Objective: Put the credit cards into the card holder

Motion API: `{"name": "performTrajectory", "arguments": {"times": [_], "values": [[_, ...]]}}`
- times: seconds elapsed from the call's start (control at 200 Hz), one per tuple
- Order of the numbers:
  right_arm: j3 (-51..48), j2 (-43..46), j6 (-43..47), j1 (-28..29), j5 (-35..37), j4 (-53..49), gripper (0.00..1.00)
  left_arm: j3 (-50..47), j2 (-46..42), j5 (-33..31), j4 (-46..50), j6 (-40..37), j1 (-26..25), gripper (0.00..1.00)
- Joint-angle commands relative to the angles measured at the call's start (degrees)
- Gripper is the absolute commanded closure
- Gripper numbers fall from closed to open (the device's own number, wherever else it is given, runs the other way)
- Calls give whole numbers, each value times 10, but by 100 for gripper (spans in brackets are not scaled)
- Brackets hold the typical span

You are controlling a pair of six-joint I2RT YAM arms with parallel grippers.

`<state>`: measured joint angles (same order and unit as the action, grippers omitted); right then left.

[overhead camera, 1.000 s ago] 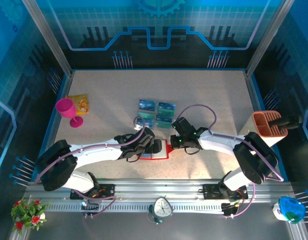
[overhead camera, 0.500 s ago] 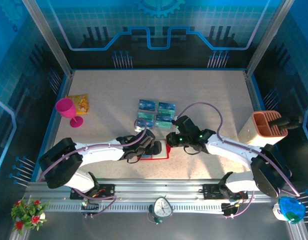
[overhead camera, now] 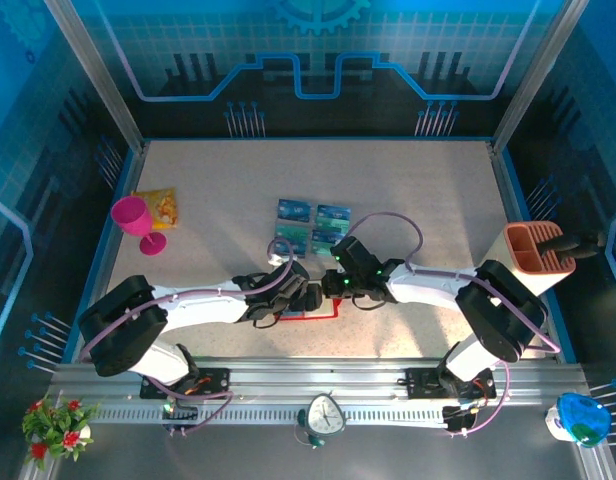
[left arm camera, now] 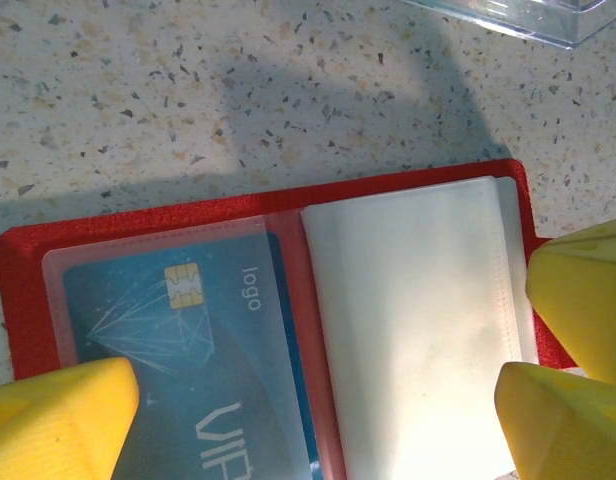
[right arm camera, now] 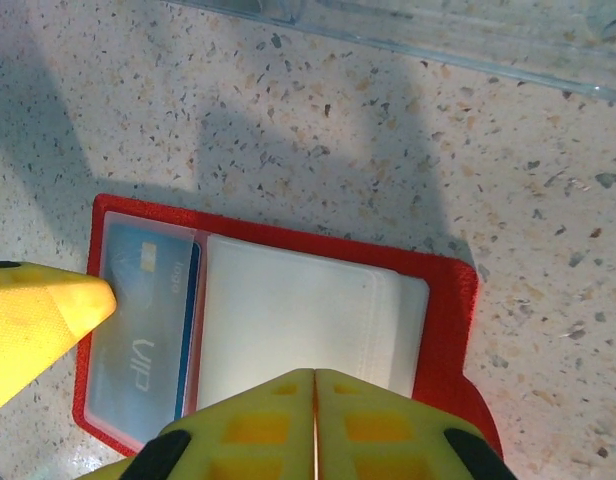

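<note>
Red card holder (overhead camera: 323, 310) lying open on the table (overhead camera: 418, 190), low in the centre of the top view, both wrists crowded over it. Already seated in the left-hand clear sleeve: a blue VIP card (left arm camera: 188, 340). Right-hand sleeves (left arm camera: 408, 330) blank. Other credit cards (overhead camera: 313, 228) laid in a small grid just above, apart from the holder.

Wide-spread left jaws straddling the holder, a yellow finger (left arm camera: 58, 420) at lower left and another at lower right of the wrist view, gripping nothing; whether touching it, unclear. Tightly closed right jaws over the blank sleeves, fingertips (right arm camera: 258, 420) pressed together at the bottom edge of their view, nothing visible between them.

Likely trouble: closed tips pressing or dragging on the loose sleeves, creasing them or sliding the holder across the smooth table. Also possible: flipping a page over the seated card, or nudging that card out of its pocket. Thin flat cards hard to lift without scraping.
</note>
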<state>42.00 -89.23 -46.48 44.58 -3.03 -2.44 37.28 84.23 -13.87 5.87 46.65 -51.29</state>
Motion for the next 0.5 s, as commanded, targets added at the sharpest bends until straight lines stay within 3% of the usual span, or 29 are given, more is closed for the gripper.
{"name": "performTrajectory", "arguments": {"times": [0.0, 0.495], "values": [[6, -10, 13, -7, 10, 1, 91, -15, 13, -5, 5, 10, -5, 6], [21, -73, 41, -19, -38, 4, 93, -13, 26, -11, 19, -3, -5, 6]]}}
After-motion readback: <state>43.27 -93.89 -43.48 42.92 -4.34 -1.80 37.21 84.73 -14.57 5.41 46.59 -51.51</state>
